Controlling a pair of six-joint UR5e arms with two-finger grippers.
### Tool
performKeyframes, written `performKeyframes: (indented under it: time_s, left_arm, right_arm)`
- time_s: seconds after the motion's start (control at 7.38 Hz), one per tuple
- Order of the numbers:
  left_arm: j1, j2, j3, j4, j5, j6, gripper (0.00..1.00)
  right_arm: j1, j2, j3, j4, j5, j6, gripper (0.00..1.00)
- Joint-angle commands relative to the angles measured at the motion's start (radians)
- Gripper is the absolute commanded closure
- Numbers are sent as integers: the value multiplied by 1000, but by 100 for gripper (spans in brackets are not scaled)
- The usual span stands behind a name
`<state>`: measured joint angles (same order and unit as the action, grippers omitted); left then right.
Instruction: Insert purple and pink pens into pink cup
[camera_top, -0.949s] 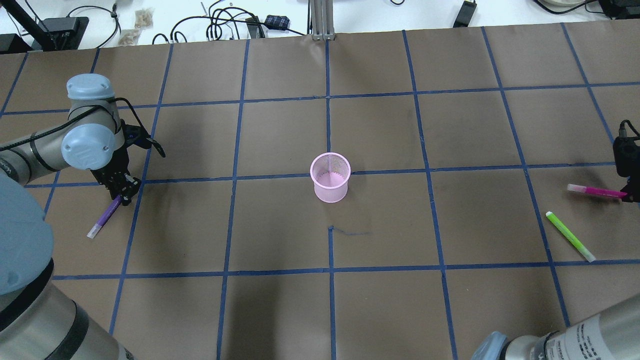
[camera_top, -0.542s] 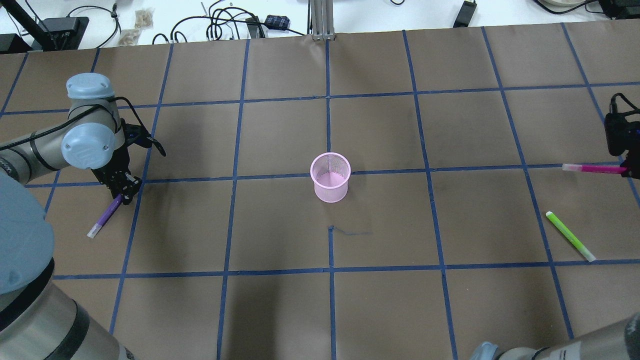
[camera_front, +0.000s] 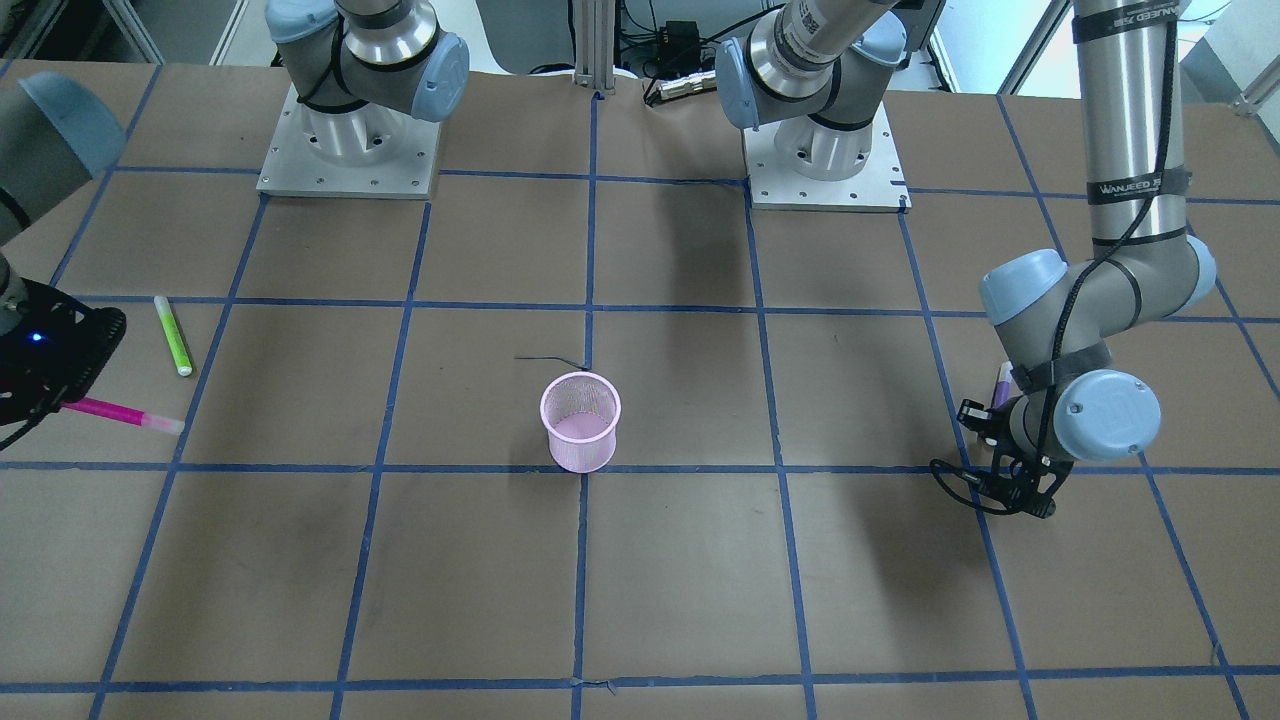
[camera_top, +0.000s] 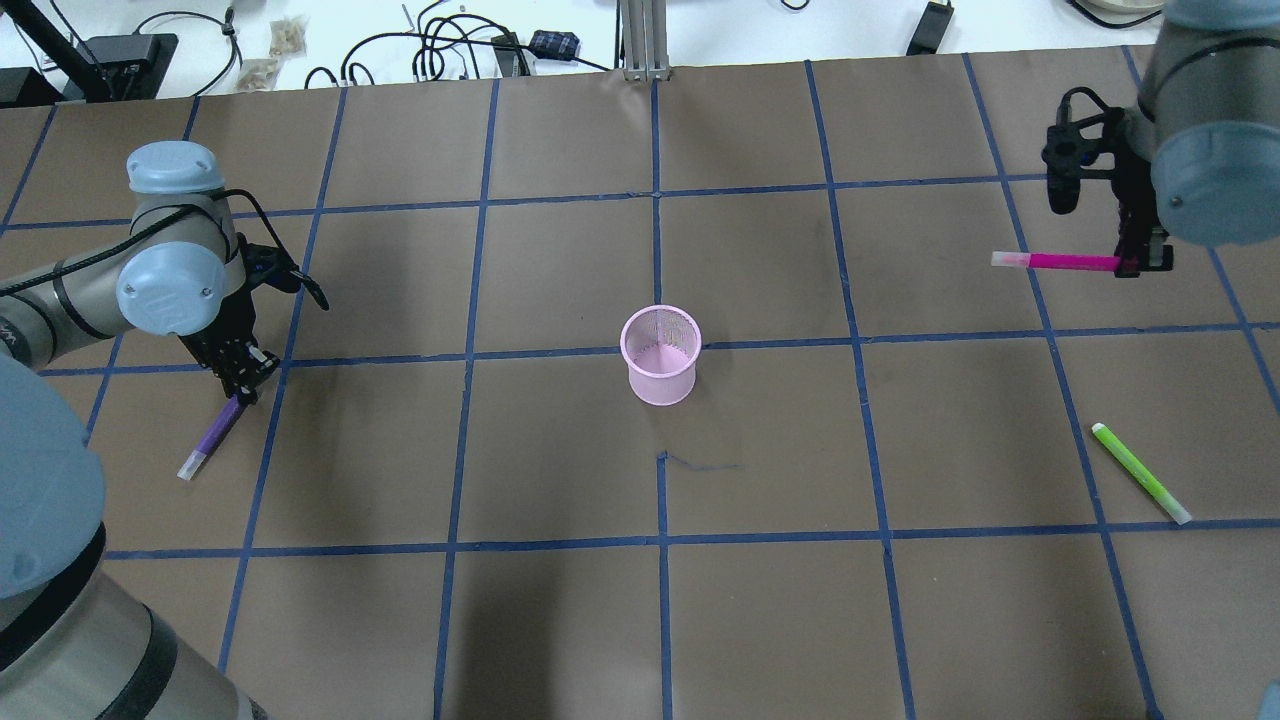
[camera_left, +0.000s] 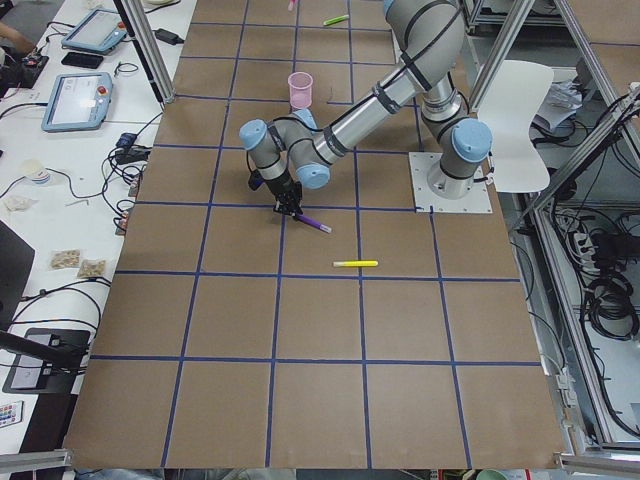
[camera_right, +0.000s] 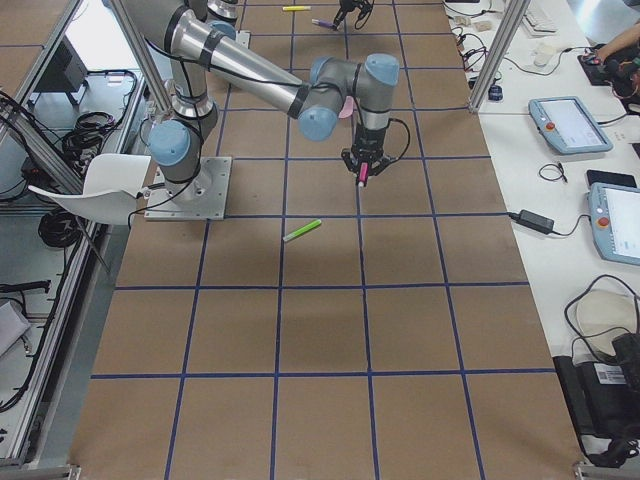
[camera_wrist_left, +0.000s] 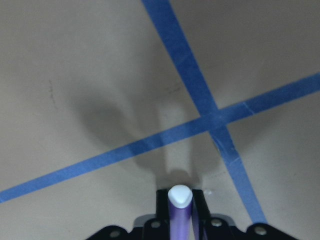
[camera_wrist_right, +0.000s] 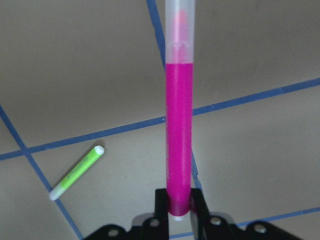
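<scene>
Pink cup (camera_top: 660, 368) upright. Right gripper (camera_top: 1135, 262), well off to cup's right and farther out, clamped on one end of pink pen (camera_top: 1060, 262); pen level, pointing cupward. Left gripper (camera_top: 238, 385), well off to cup's left, pinching purple pen (camera_top: 212, 436) at its upper end. Green pen (camera_top: 1140, 473) lies loose, right of cup.

The overhead camera looks forward and down from behind the robot; the front-facing one faces it steeply from across the desk (camera_front: 700, 600). Both centre the pink cup (camera_top: 660, 368). End cameras look along the desk. Wrist cameras sight closely past left hand (camera_wrist_left: 180, 200) and purple pen (camera_wrist_left: 179, 220), right hand (camera_wrist_right: 179, 200) and pink pen (camera_wrist_right: 179, 125).
</scene>
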<state>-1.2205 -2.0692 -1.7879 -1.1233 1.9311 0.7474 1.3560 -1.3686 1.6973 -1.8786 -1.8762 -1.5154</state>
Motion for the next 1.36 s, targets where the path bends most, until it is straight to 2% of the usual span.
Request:
performKeyframes:
  time_s: [0.0,0.27,0.54,0.68,0.95,1.08,1.22]
  left_arm:
    - [-5,14,13,-38,0,0,100]
    - [-22,73,50,-117,-12,-2,100]
    - [-45,128,102,-183,-99,-10,100]
    - [-63,162,104,-190,-119,-13,100]
    - [-70,221,104,-213,-225,-13,100]
    - [-71,234,102,-214,-231,-13,100]
    - [-73,248,102,-219,-238,-13,100]
  right_arm:
    - [187,3,-97,157,-9,234,100]
    - [314,9,-99,164,-1,451,100]
    - [452,55,-123,188,-96,504,100]
    - [509,80,-170,235,-107,514,100]
    - [613,184,-287,336,-133,665,100]
    - [671,241,-333,386,-179,728,100]
    - [690,262,-349,416,-181,780,100]
